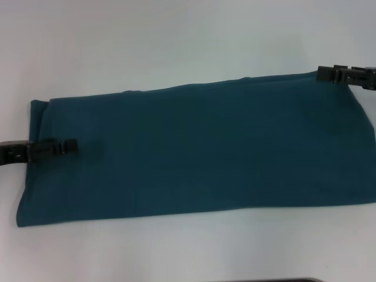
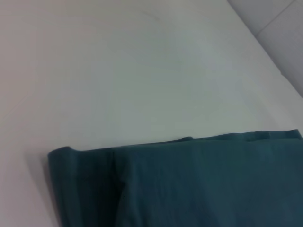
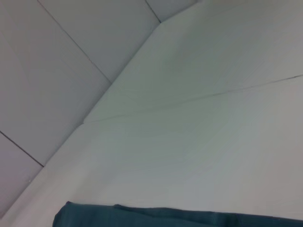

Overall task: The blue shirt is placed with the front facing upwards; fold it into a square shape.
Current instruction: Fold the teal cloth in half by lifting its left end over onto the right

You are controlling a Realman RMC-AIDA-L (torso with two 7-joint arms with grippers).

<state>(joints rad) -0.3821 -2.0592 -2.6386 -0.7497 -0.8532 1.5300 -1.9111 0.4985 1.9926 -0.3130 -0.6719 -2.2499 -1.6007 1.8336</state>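
The blue shirt (image 1: pixel 200 153) is lying flat across the middle of the white surface (image 1: pixel 176 41), already narrowed into a long band running left to right, plain cloth up, no lettering showing. It is looking like soft, light cotton: limp, no stiffness of its own, likely to sag and drag wherever it isn't supported, and its stacked layers could slide apart if only the top one gets pinched. Nothing fragile here, but it will crease wherever it is dropped.

The left wrist view is showing the left end as a rounded, doubled edge with a vertical ridge just inside it, so there are several layers to catch there. My read: the band's ends and corners are the places to take hold, pinching through all the layers, so one end can be carried over the other to square it up.

The left gripper (image 1: pixel 71 145) is reaching in from the left edge, its tip lying over the shirt's left end about midway between near and far. The right gripper (image 1: pixel 321 73) is at the far right corner, over the cloth's edge. Whether either pair of fingers is gripping the fabric or merely positioned over it, I cannot tell.
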